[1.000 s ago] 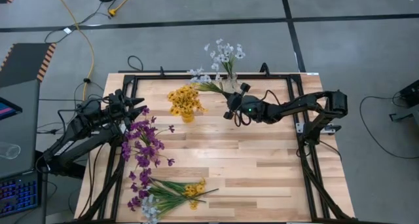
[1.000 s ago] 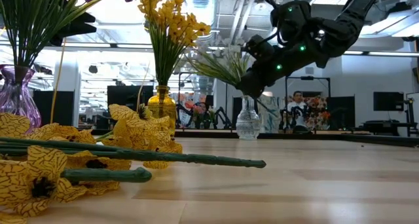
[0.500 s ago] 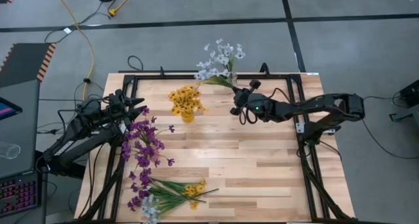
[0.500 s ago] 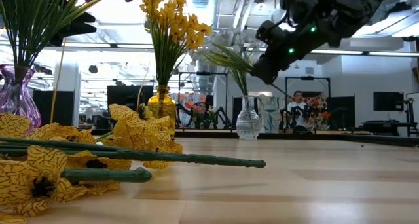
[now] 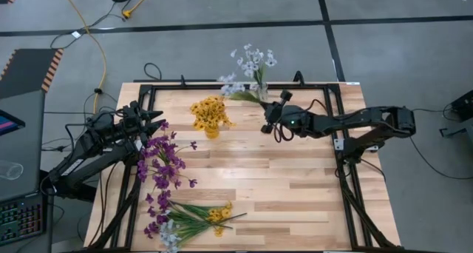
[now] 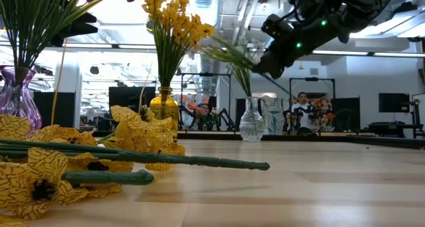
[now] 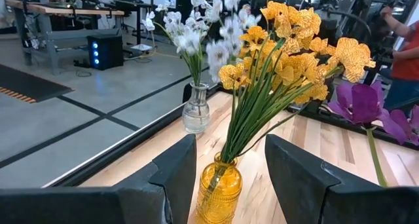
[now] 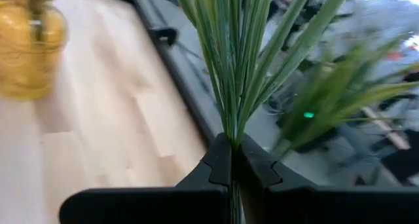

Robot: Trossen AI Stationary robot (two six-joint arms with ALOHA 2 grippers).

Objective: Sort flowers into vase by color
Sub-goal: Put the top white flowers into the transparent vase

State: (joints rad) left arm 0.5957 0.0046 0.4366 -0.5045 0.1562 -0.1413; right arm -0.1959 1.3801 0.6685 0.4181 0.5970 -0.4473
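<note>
Three vases show from above on the slatted wooden bench (image 5: 295,186): yellow flowers (image 5: 208,112), white flowers (image 5: 250,63) at the far edge, purple flowers (image 5: 161,163) by the left hand (image 5: 153,120); a mixed loose pile (image 5: 188,220) lies near the front edge, partly cut off. Low view: ribbed amber vase (image 6: 163,107), clear glass vase (image 6: 252,121), purple vase (image 6: 18,94) half cropped. Left wrist view: fingers parted, gripping nothing. Right wrist view: right hand (image 8: 230,160) closed on a green-stemmed spray (image 8: 229,60), blossoms out of frame, background blurred.
</note>
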